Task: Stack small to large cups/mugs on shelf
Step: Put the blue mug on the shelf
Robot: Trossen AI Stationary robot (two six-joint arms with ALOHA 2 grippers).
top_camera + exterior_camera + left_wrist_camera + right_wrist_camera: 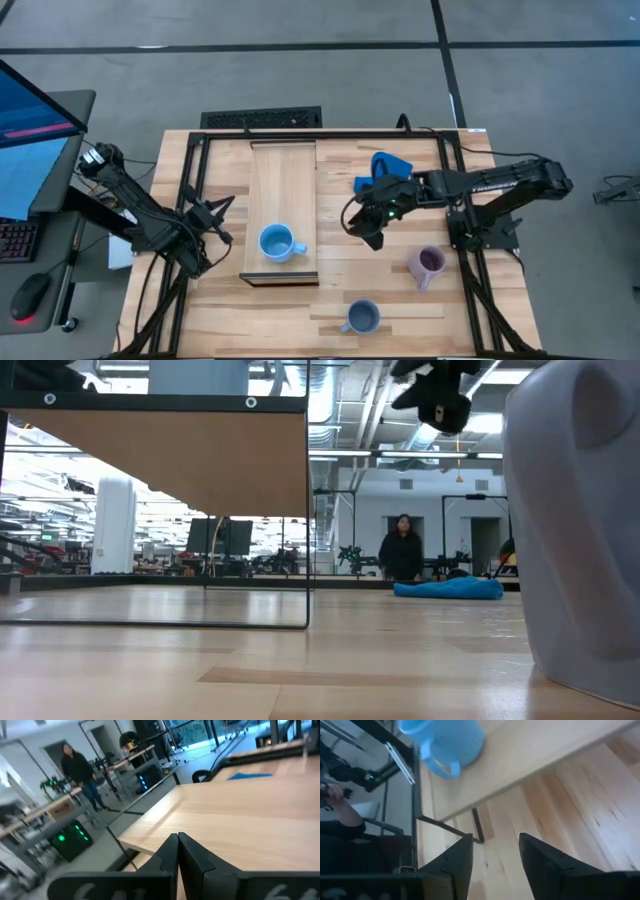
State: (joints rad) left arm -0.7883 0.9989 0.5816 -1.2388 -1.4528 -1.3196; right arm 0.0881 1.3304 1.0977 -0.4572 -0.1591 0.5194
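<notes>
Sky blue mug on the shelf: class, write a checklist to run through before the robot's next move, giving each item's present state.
1. Sky blue mug stands upright on the shelf: ok.
2. Right gripper open, holding nothing: ok.
3. Right gripper is off the shelf, above bare tabletop beside it: ok.
4. Lilac mug and slate blue mug upright on the tabletop, apart from each other: ok.
5. Left gripper shut, waiting at the table's left edge: ok.
6. Which remaining mug is smaller: cannot tell.

Wooden tabletop (330,300) with shelf (283,180), three mugs (428,264), cloth (388,164).
</notes>
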